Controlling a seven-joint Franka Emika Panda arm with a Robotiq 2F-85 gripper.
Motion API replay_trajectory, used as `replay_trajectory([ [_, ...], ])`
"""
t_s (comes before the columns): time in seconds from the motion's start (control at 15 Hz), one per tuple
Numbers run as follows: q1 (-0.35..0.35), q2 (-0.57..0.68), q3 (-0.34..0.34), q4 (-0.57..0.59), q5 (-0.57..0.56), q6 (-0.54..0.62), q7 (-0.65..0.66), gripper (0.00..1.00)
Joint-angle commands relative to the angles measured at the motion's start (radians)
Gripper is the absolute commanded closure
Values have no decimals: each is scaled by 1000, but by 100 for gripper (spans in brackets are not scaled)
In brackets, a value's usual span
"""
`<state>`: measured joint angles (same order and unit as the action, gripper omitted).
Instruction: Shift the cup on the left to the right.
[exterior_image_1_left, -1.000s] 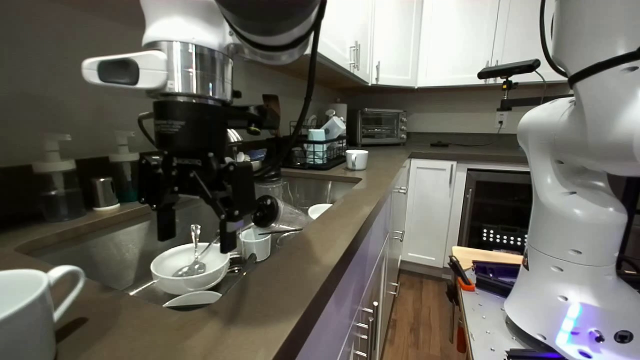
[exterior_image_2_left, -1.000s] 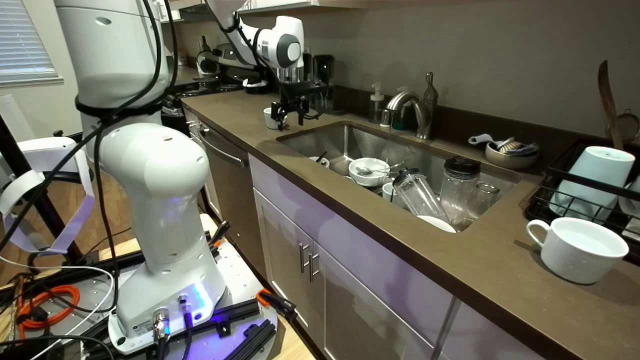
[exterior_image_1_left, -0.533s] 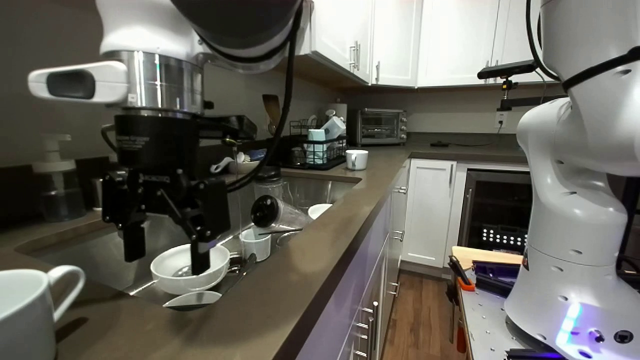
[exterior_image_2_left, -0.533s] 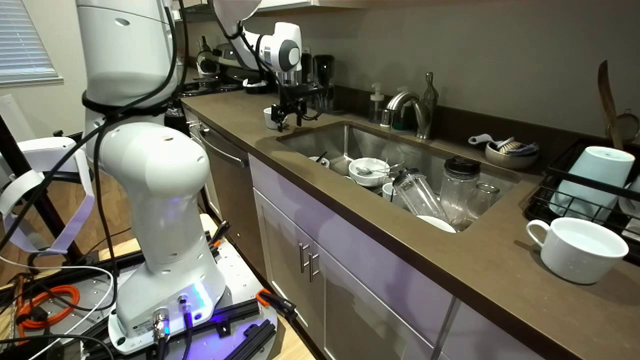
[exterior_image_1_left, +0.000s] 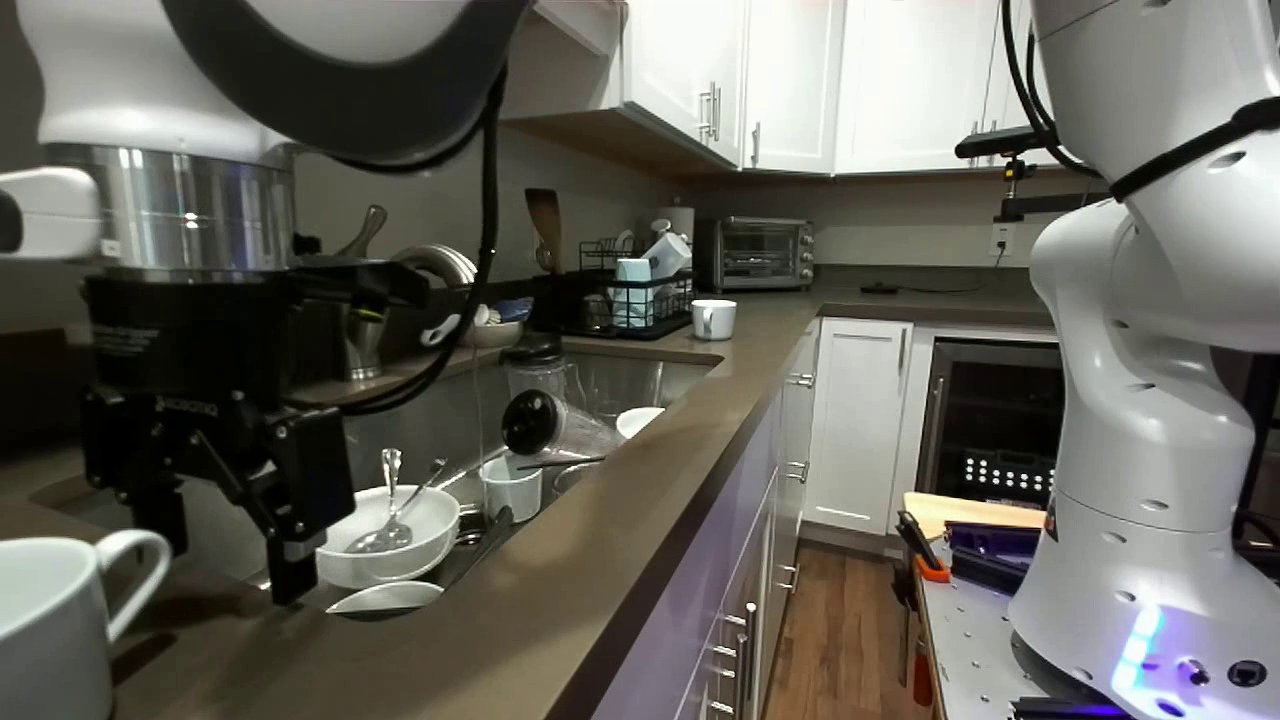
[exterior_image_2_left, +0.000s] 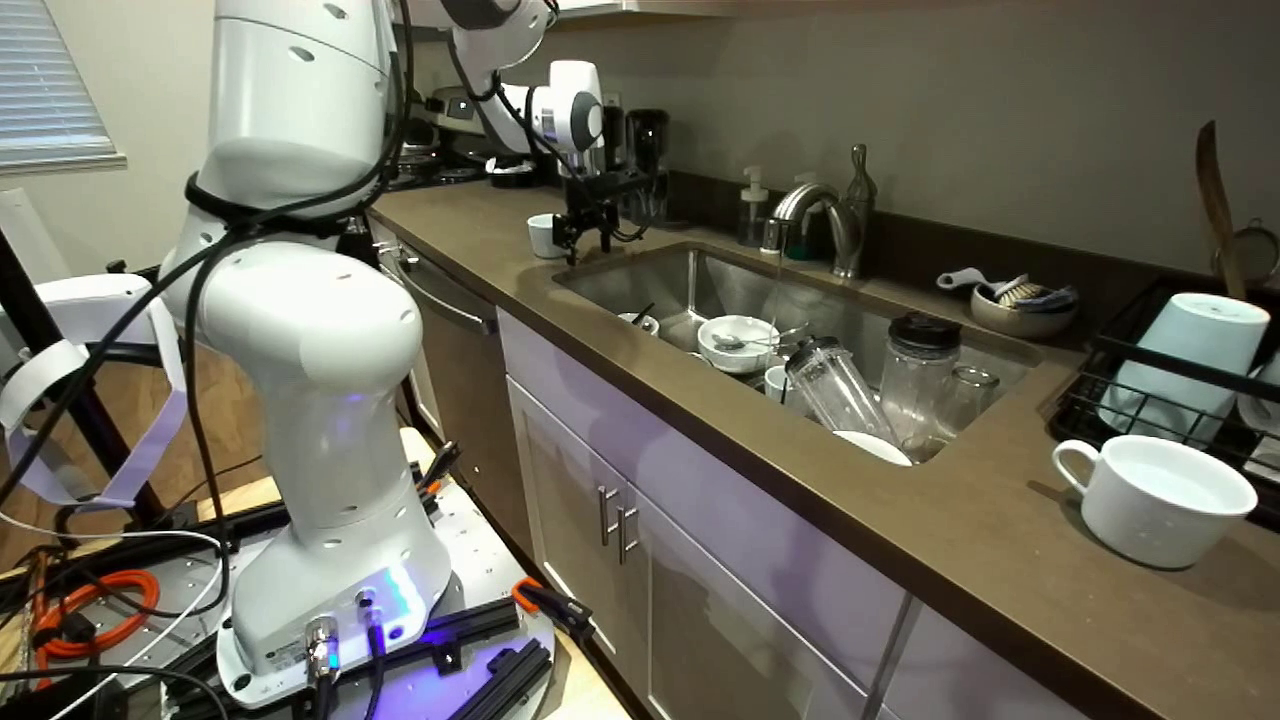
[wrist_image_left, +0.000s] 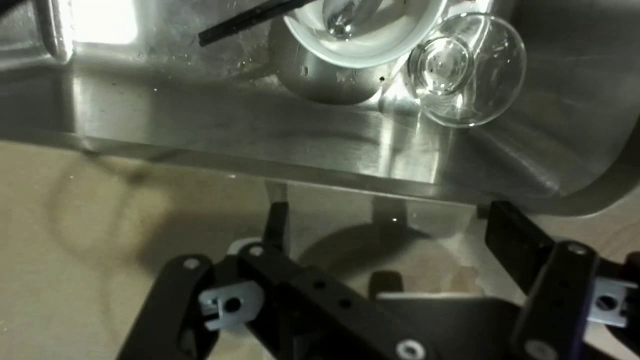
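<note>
The left cup, a plain white mug with a loop handle, stands on the brown counter in both exterior views (exterior_image_1_left: 50, 630) (exterior_image_2_left: 543, 237). My gripper (exterior_image_1_left: 230, 560) is open, with nothing between its fingers. It hangs low, pointing down, beside this cup in both exterior views (exterior_image_2_left: 588, 245). The fingers appear apart from the cup. In the wrist view the open jaws (wrist_image_left: 387, 220) straddle bare counter at the sink edge; a pale edge shows behind one finger, and I cannot tell whether it is the cup. A second white mug (exterior_image_2_left: 1165, 500) stands at the other end of the counter (exterior_image_1_left: 713, 320).
The steel sink (exterior_image_2_left: 690, 275) lies between the two mugs. It holds a white bowl (exterior_image_2_left: 738, 345) with utensils, a tilted clear bottle (exterior_image_2_left: 840, 390), a jar and other dishes. A faucet (exterior_image_2_left: 845, 220) rises behind it. A black dish rack (exterior_image_2_left: 1110, 380) stands near the second mug.
My gripper has moved along the counter toward the left cup and lower, sweeping left and down in an exterior view. It stays open. Both mugs have not moved.
</note>
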<state>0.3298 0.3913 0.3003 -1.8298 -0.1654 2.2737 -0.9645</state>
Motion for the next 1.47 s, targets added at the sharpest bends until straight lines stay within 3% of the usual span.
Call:
replay_trajectory([
  [0.0,23,44,11,98,-24,-88,45,0],
  [0.27,47,63,17,164,-24,-175,54,3],
  [0.33,51,66,19,173,-24,-187,56,26],
  [0.47,56,75,23,190,-20,-204,59,22],
  [0.73,61,88,25,204,-18,-212,62,43],
  [1.07,63,94,27,225,-20,-222,59,25],
  [1.13,63,93,27,229,-20,-223,59,34],
  [1.2,62,93,27,234,-21,-226,58,33],
  [1.4,60,93,27,242,-18,-229,55,46],
])
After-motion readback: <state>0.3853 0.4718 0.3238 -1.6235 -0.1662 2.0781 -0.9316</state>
